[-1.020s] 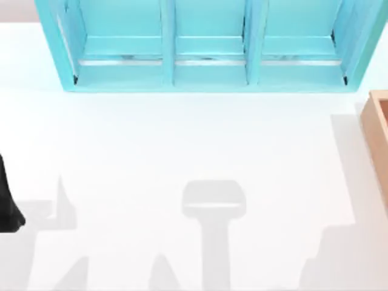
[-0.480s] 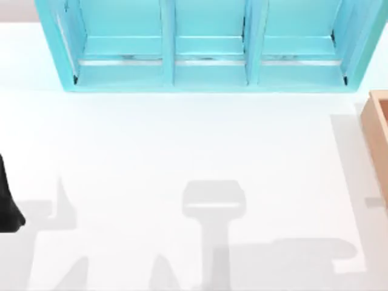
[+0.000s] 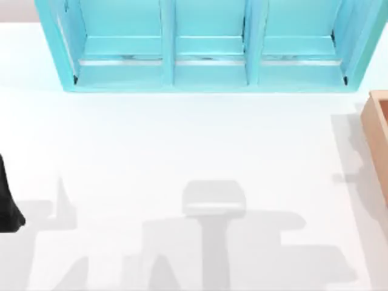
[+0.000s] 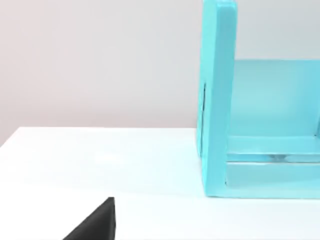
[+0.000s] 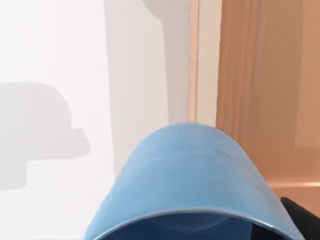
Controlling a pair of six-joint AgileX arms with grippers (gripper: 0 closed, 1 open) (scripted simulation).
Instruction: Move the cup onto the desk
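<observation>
The translucent blue cup (image 5: pixel 190 170) hangs close in front of the right wrist camera, its rim toward the lens. My right gripper (image 5: pixel 200 234) is shut on it, with one dark finger (image 5: pixel 300 220) showing beside the rim. Below the cup lie the white desk (image 5: pixel 50 50) and the edge of the tan wooden box (image 5: pixel 260 75). The desk (image 3: pixel 182 139) spreads across the top view, crossed by arm shadows along its front. My left arm (image 3: pixel 7 206) stays parked at the desk's left edge.
A turquoise three-bay shelf unit (image 3: pixel 206 66) stands along the back of the desk; its end wall (image 4: pixel 218 100) rises in the left wrist view. The tan wooden box (image 3: pixel 379 133) sits at the right edge.
A broad arm shadow has spread leftward across the front of the desk, from the right corner to past the middle. The left arm has not moved.
</observation>
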